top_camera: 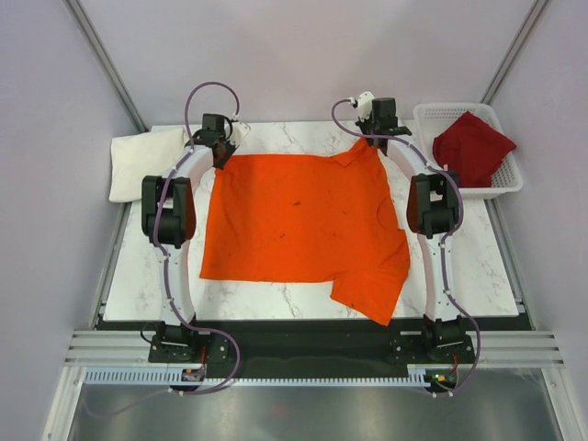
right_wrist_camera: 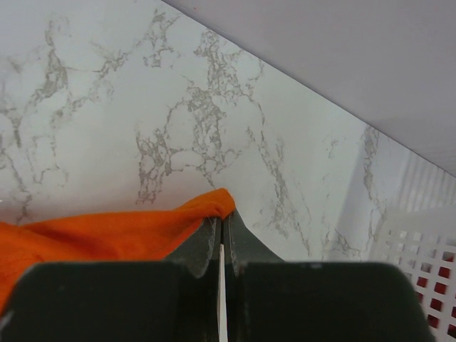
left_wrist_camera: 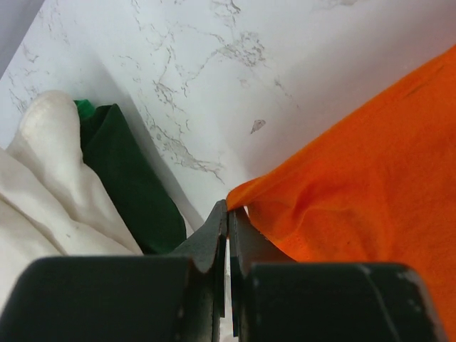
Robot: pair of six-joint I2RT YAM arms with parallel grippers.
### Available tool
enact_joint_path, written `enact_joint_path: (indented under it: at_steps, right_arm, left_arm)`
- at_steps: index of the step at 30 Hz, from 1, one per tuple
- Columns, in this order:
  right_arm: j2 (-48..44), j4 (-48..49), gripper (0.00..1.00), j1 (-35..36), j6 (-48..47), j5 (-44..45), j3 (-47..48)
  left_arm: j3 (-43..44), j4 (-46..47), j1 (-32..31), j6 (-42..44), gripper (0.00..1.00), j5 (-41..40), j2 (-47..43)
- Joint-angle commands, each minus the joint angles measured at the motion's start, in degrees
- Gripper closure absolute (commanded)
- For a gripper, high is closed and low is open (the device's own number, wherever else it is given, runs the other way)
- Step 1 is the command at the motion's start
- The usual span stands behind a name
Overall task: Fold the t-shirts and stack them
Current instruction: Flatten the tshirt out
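The bright orange t-shirt point(top_camera: 303, 220) lies spread out on the marble table point(top_camera: 478, 266), with one sleeve hanging over the near edge. My left gripper point(top_camera: 221, 152) is shut on its far left corner; in the left wrist view the orange cloth point(left_wrist_camera: 356, 192) is pinched at the closed tips point(left_wrist_camera: 229, 208). My right gripper point(top_camera: 375, 140) is shut on the far right corner, and the orange cloth point(right_wrist_camera: 107, 231) bunches at its tips point(right_wrist_camera: 221, 218). The dark red t-shirt point(top_camera: 473, 147) sits in the basket. The cream-white t-shirt point(top_camera: 142, 161) lies folded at the far left.
The white lattice basket point(top_camera: 510, 179) stands at the table's far right corner and also shows in the right wrist view as a lattice basket point(right_wrist_camera: 420, 263). A dark green strip point(left_wrist_camera: 128, 178) lies beside the cream cloth point(left_wrist_camera: 50, 178). Grey walls enclose the table on three sides.
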Motion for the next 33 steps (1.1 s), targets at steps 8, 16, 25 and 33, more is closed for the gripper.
enact_joint_path:
  at_steps: [8, 16, 25, 33]
  right_arm:
    - [-4.0, -1.7, 1.00, 1.0, 4.9, -5.3, 1.5]
    - [-4.6, -1.5, 1.00, 0.5, 2.8, -0.4, 1.0]
    - [-6.6, -1.2, 1.00, -1.3, 0.5, 2.9, -1.3]
    - [-6.7, -0.5, 1.00, -1.2, -0.8, 4.2, -0.2]
  left_arm:
    - [-1.9, 2.1, 0.1, 1.5, 0.98, -1.1, -5.3]
    - [-2.2, 2.3, 0.2, 2.0, 0.98, -1.6, -6.4]
    - [-1.9, 3.1, 0.6, 2.2, 0.98, -1.9, -6.2]
    - [1.0, 4.0, 0.6, 3.5, 0.98, -2.7, -5.2]
